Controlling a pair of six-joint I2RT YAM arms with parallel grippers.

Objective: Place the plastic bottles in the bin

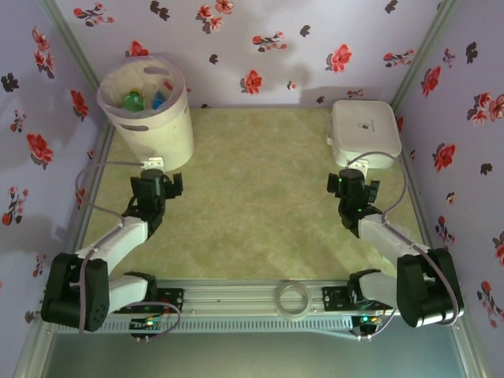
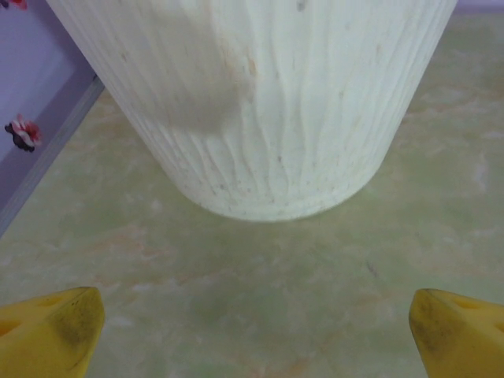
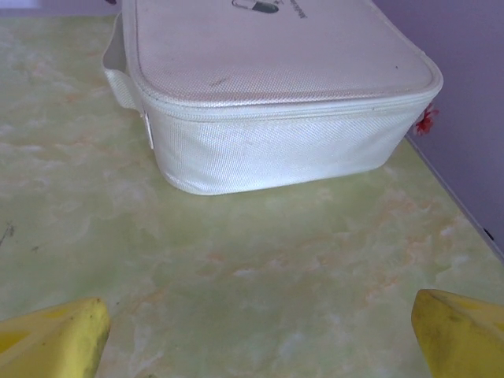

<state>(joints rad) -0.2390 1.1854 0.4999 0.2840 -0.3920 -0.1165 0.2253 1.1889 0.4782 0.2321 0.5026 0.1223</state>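
Step in hand: looks like the tail end of the job, by my read. Every one of the plastic bottles (image 1: 157, 101) you can make out sits inside the bin (image 1: 161, 138), far left corner of the table (image 1: 260, 197). One green bottle (image 1: 131, 100) and a blue bit beside it show past the rim; the rest down there is too small to tell.

Your left gripper (image 1: 155, 172) hovers just short of the bin's near side. In the left wrist view the ribbed cream wall of the bin (image 2: 260, 102) stands right ahead, and the left gripper (image 2: 252, 331) has its yellow fingers (image 2: 55, 331) spread wide with nothing between them, only green marbled tabletop.

Your right gripper (image 1: 350, 177) points at the white zippered case (image 1: 364, 130) in the far right corner, near it but apart. Same there: the right gripper (image 3: 256, 335) has its fingers (image 3: 461, 331) wide apart and carries nothing.

Next move, as I judge it: nothing to grab from here. Check the far corners and behind the bin for a stray bottle; otherwise pull both arms back. Don't go for the case, it's not a bottle.

Writing: the case (image 3: 276, 47) has a small dark logo and a line of print on its lid, cut off at the frame edge, not readable. No readable bottle labels.

A clear ring (image 1: 293, 299) lies on the near rail, maybe tape.
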